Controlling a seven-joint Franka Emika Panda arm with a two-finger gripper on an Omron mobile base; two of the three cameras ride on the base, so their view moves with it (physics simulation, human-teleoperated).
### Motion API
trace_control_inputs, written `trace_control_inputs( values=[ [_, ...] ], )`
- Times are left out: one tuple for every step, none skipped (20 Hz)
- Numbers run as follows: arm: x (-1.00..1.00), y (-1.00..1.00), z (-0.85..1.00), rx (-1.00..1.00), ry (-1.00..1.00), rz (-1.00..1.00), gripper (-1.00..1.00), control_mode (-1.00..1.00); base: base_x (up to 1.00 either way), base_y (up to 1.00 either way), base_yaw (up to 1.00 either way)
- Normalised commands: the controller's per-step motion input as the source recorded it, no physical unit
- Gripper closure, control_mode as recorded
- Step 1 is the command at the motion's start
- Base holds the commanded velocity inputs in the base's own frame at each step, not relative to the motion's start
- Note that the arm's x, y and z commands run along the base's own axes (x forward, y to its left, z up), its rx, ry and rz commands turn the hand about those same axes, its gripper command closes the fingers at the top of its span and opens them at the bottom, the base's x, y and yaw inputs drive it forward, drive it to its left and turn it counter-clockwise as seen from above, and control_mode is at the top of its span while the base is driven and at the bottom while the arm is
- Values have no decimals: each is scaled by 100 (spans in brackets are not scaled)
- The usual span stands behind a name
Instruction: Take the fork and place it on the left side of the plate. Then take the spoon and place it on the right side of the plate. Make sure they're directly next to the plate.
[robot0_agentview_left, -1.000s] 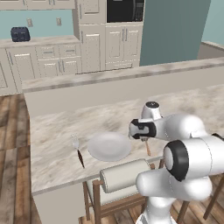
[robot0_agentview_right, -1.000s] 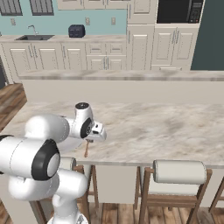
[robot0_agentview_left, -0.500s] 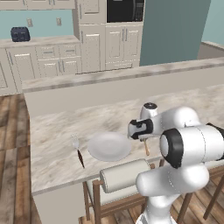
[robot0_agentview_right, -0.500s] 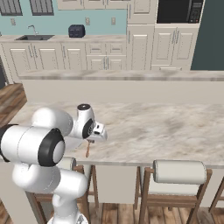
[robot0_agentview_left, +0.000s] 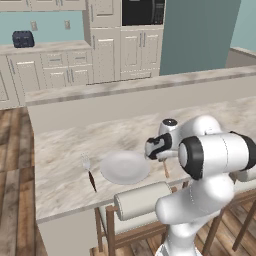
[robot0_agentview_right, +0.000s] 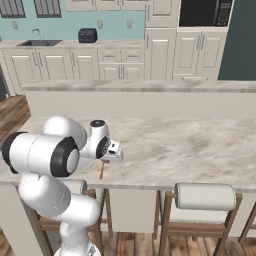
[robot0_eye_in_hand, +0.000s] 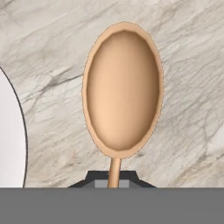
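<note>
Marble counter (robot0_agentview_left: 65, 150) — two stools (robot0_agentview_right: 205, 196) tucked under; toaster (robot0_agentview_right: 87, 35) on back counter.

White rounded arm (robot0_agentview_left: 215, 155), dark joints

A: Where does everything sit on the counter (robot0_agentview_left: 65, 150)?
B: The fork (robot0_agentview_left: 89, 172) lies left of the plate (robot0_agentview_left: 125, 167); the spoon (robot0_eye_in_hand: 122, 94) lies right of it, at the hand (robot0_eye_in_hand: 114, 180).

Marbled counter (robot0_agentview_left: 65, 150), pale grey-beige veining. Plate (robot0_agentview_left: 125, 167) lies flat near the front edge. Fork (robot0_agentview_left: 90, 175) lies just left of the plate, tines far, handle near. Spoon (robot0_agentview_left: 166, 170) sits right of the plate.
</note>
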Motion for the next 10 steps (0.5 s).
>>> trace_control_inputs(
  values=[
    [21, 2, -10, 0, 0, 0, 100, -100, 0, 0, 0],
    [21, 4, -12, 0, 0, 0, 100, -100, 0, 0, 0],
    [21, 5, -13, 0, 0, 0, 100, -100, 0, 0, 0],
    [19, 6, -13, 0, 0, 0, 100, -100, 0, 0, 0],
    [20, 8, -14, 0, 0, 0, 100, -100, 0, 0, 0],
    [20, 7, -15, 0, 0, 0, 100, -100, 0, 0, 0],
    [20, 7, -15, 0, 0, 0, 100, -100, 0, 0, 0],
    [21, 6, -16, 0, 0, 0, 100, -100, 0, 0, 0],
    [21, 5, -17, 0, 0, 0, 100, -100, 0, 0, 0],
    [18, 4, -18, 0, 0, 0, 100, -100, 0, 0, 0]
  ],
)
